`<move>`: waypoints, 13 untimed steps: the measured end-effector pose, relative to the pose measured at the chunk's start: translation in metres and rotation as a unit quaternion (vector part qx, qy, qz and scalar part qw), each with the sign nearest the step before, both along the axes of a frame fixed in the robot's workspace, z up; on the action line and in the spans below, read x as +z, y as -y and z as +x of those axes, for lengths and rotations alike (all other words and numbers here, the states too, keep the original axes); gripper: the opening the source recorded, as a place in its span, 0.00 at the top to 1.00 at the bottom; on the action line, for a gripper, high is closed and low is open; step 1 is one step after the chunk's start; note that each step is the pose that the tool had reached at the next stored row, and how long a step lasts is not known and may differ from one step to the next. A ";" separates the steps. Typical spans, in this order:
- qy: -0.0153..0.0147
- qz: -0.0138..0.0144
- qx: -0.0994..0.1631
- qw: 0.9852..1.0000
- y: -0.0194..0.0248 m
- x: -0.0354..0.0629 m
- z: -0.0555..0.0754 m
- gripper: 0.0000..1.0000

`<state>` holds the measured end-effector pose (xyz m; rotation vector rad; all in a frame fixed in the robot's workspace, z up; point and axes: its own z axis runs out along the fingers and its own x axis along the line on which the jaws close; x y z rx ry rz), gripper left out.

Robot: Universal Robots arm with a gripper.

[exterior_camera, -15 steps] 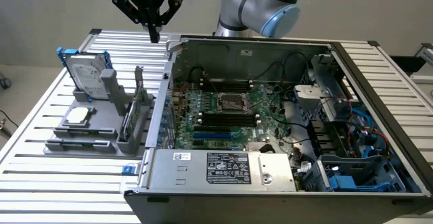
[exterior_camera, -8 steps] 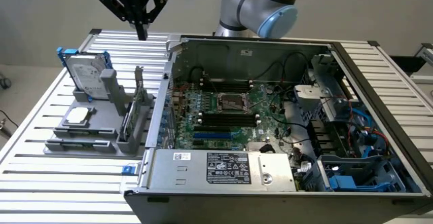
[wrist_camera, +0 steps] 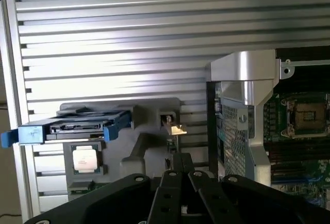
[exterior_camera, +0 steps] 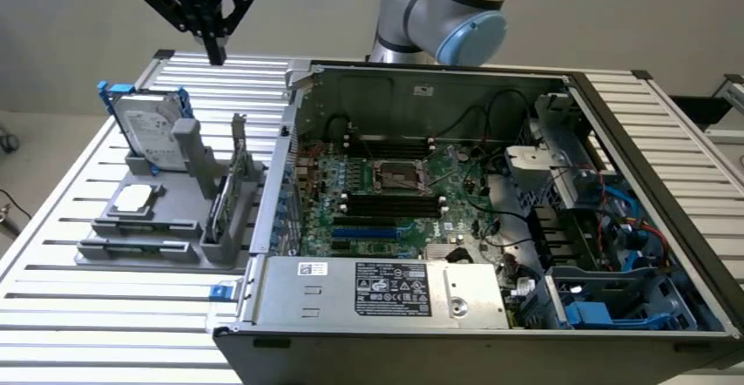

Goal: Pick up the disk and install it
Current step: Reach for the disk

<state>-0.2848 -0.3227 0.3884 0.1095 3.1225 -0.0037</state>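
the fingers (wrist_camera: pixel 180 168) are pressed together into one dark point with nothing between them. the gripper (exterior_camera: pixel 215 52) hangs in the air, pointing down, over the far part of the slatted metal table (exterior_camera: pixel 70 315), toward the exterior view's left. it touches nothing.

below it and a little nearer the camera stands the disk (exterior_camera: pixel 152 128). it is upright on its long edge in a grey holder (exterior_camera: pixel 174 219), label facing the exterior camera, with its blue frame (exterior_camera: pixel 104 89) showing along the top and far edge. the gripper is well apart from it, higher up. in the wrist view the disk (wrist_camera: pixel 72 128) is seen edge-on, with the blue frame sticking out at both ends.

a small pale square chip (exterior_camera: pixel 134 198) lies flat in a pocket of the same holder, just beside the foot of the disk. a thin card (exterior_camera: pixel 223 204) stands on edge in a slot on the side of the holder nearer the computer.

to the exterior view's right of the holder lies an open computer case (exterior_camera: pixel 465 80), with its green main board (exterior_camera: pixel 395 185) showing inside and a silver power box (exterior_camera: pixel 384 289) along the near edge. blue plastic parts (exterior_camera: pixel 587 311) sit in its near right corner. the robot arm (exterior_camera: pixel 448 10) rises behind the case.
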 end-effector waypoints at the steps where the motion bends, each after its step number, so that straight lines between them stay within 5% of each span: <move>1: 0.000 -0.001 0.000 1.000 -0.0012 -0.0002 -0.004 0.89; 13: -0.010 -0.012 0.000 1.000 -0.0131 -0.0026 -0.057 0.89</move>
